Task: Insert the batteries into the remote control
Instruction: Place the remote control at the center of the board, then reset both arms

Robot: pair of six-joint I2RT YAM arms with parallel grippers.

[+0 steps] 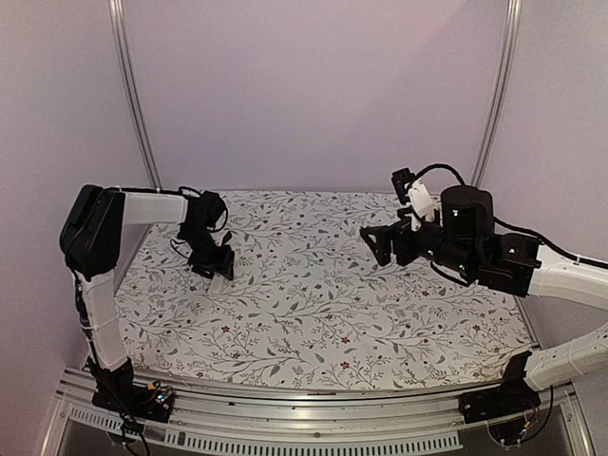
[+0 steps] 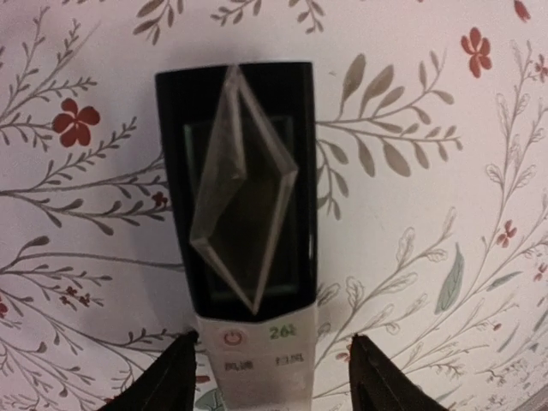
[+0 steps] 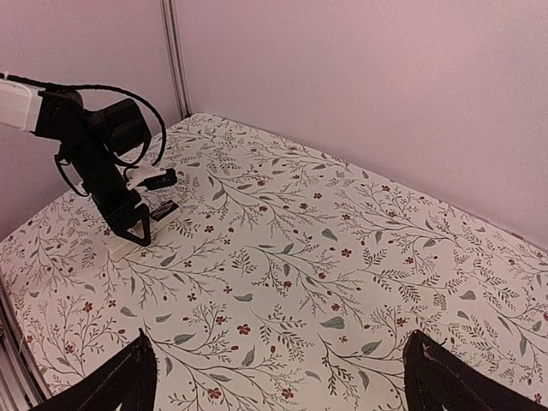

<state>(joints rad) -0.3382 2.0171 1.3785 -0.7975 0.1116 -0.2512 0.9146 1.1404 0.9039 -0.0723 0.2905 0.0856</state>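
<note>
Straddling the slim white plastic remote control (image 2: pixel 244 240) with its black display end, the left gripper (image 2: pixel 272 342) stands open low over the floral-printed surface (image 1: pixel 313 294), a finger just beside each edge, clamping nothing. Well apart, the right gripper (image 3: pixel 280 342) hangs raised, spread wide and empty.

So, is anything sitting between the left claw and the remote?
Nothing visible. The left claw hangs right over the remote, its open fingers on either side of the white button end. Only bare tablecloth shows in the gap beside it.
</note>
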